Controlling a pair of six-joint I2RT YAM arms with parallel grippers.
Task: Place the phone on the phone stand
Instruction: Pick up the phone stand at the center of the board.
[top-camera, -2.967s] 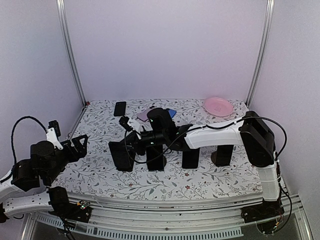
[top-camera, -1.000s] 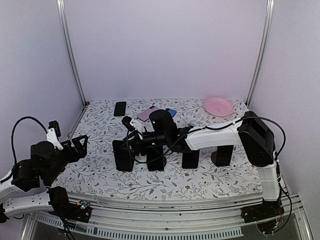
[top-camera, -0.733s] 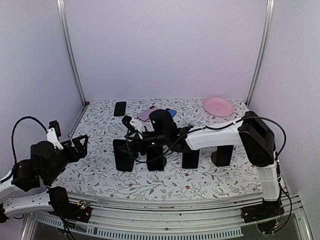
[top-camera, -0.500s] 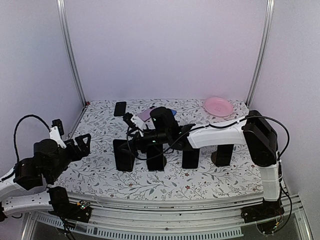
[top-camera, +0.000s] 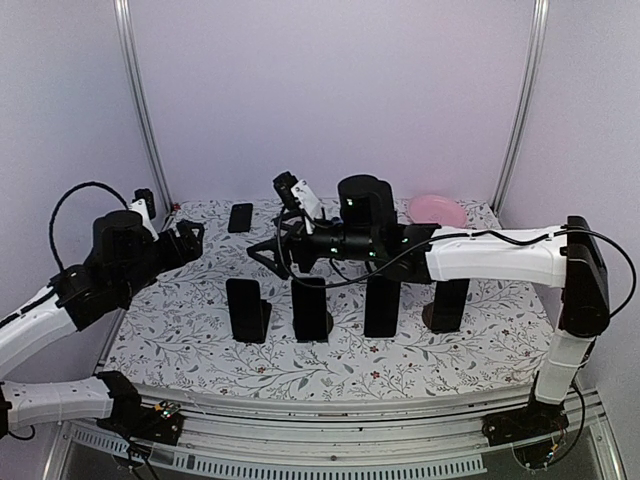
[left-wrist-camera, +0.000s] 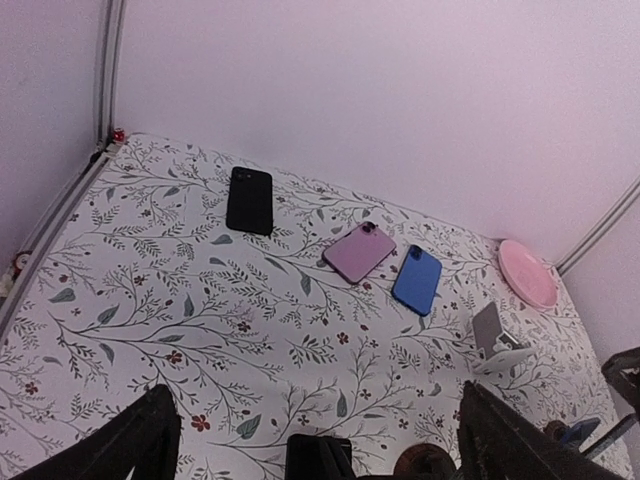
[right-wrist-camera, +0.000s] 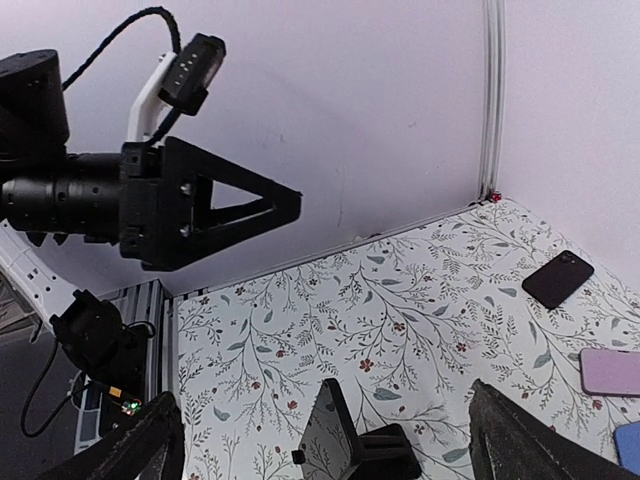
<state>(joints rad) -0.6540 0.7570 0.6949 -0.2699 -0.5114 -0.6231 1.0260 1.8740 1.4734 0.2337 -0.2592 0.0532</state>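
Four dark phones lean on stands in a row; the leftmost phone (top-camera: 245, 310) (right-wrist-camera: 340, 435) sits on its black phone stand (right-wrist-camera: 385, 450), held by nothing. My right gripper (top-camera: 262, 252) (right-wrist-camera: 320, 440) hangs open and empty, above and behind that stand. Raised at the left, my left gripper (top-camera: 190, 240) (left-wrist-camera: 315, 430) is open and empty too. Lying flat at the back are a black phone (top-camera: 240, 217) (left-wrist-camera: 249, 200), a purple phone (left-wrist-camera: 359, 252) and a blue phone (left-wrist-camera: 417, 280). A small white stand (left-wrist-camera: 495, 335) holds nothing.
A pink plate (top-camera: 436, 212) (left-wrist-camera: 527, 273) lies in the back right corner. The other phones on stands (top-camera: 310, 310) (top-camera: 380, 305) (top-camera: 448, 305) fill the middle row. In the top view the right arm (top-camera: 480, 255) stretches over them and hides the purple and blue phones.
My right gripper opened off the leftmost phone, leaving it on its stand, then rose and drew back. The left arm lifted up and toward the back.
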